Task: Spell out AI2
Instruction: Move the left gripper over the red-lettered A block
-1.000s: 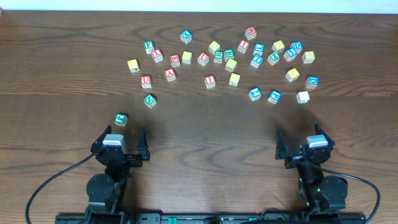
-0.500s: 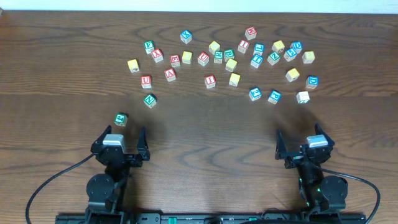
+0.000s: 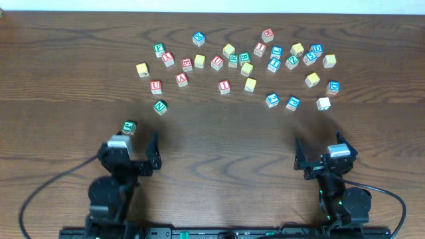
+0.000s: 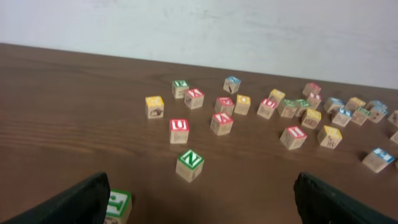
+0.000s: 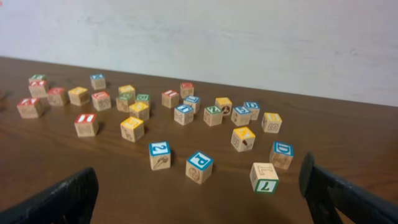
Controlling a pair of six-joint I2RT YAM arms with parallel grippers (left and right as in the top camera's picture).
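Note:
Several lettered wooden blocks lie scattered across the far half of the table. Among them are a red A block (image 3: 181, 79), a red I block (image 3: 224, 85) and a blue 2 block (image 3: 272, 99). The 2 block also shows in the right wrist view (image 5: 160, 154), left of a blue P block (image 5: 199, 167). In the left wrist view the red A block (image 4: 222, 123) and the red I block (image 4: 293, 137) sit mid-table. My left gripper (image 3: 129, 147) (image 4: 199, 194) is open and empty near the front edge. My right gripper (image 3: 325, 150) (image 5: 198, 183) is open and empty too.
A green-lettered block (image 3: 129, 127) (image 4: 117, 206) sits just ahead of my left gripper's left finger. A green N block (image 3: 160, 106) (image 4: 189, 164) lies a little farther out. A green-edged L block (image 5: 264, 177) and a blue D block (image 5: 282, 154) lie ahead of my right gripper.
My left arm has shifted slightly forward and to the left, toward the green-lettered block. The right arm and the blocks have not moved.

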